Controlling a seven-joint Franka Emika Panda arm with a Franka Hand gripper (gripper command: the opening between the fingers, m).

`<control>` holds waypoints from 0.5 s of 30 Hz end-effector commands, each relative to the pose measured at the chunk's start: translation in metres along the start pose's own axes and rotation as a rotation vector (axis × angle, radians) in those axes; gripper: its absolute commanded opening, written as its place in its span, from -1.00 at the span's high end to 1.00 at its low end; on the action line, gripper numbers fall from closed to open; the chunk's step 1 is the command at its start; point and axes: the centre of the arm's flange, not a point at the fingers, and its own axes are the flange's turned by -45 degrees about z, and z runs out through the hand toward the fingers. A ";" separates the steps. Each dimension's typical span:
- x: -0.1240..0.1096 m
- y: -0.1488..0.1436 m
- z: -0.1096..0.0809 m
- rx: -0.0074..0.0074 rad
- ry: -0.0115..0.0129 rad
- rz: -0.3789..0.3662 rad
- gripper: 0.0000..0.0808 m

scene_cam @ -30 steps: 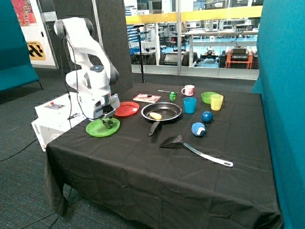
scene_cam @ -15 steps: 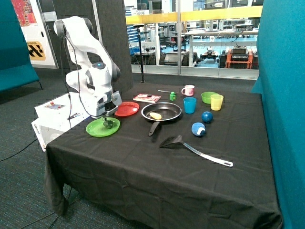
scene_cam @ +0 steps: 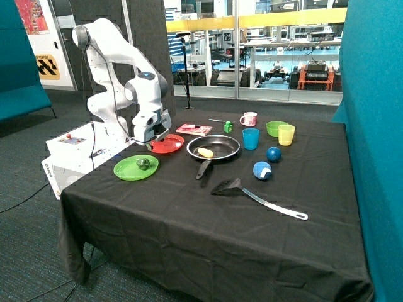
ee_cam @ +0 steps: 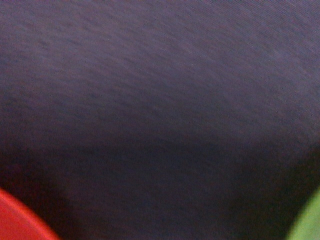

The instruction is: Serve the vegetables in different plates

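Observation:
The dark green lumpy vegetable (scene_cam: 143, 163) lies on the bright green plate (scene_cam: 126, 170) near the table's corner by the arm. The pale yellow oval vegetable (scene_cam: 205, 152) lies in the black frying pan (scene_cam: 230, 141). The red plate (scene_cam: 173, 147) sits between the green plate and the pan, with nothing on it. My gripper (scene_cam: 153, 144) hangs a little above the cloth at the red plate's edge, holding nothing that I can see. The wrist view shows black cloth with a red plate edge (ee_cam: 20, 226) and a green plate edge (ee_cam: 307, 225).
A blue cup (scene_cam: 250, 138), pink mug (scene_cam: 249, 119), green bowl (scene_cam: 273, 128), yellow cup (scene_cam: 286, 134) and small green cube (scene_cam: 228, 127) stand at the back. Two blue balls (scene_cam: 262, 170) and a black spatula (scene_cam: 252, 194) lie past the pan. A booklet (scene_cam: 194, 129) lies behind the red plate.
My gripper has left the dark green vegetable on the green plate, risen and moved across toward the red plate. The vegetable stays where it was set.

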 end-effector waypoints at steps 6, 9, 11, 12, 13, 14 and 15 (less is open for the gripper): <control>0.040 -0.067 -0.010 -0.0022 -0.0013 -0.050 -0.09; 0.046 -0.081 -0.010 -0.0022 -0.0013 -0.048 0.03; 0.051 -0.093 -0.010 -0.0022 -0.0013 -0.044 0.15; 0.053 -0.100 -0.010 -0.0022 -0.0013 -0.040 0.21; 0.056 -0.107 -0.010 -0.0022 -0.0013 -0.036 0.26; 0.058 -0.112 -0.010 -0.0022 -0.0013 -0.034 0.29; 0.060 -0.119 -0.010 -0.0022 -0.0013 -0.029 0.32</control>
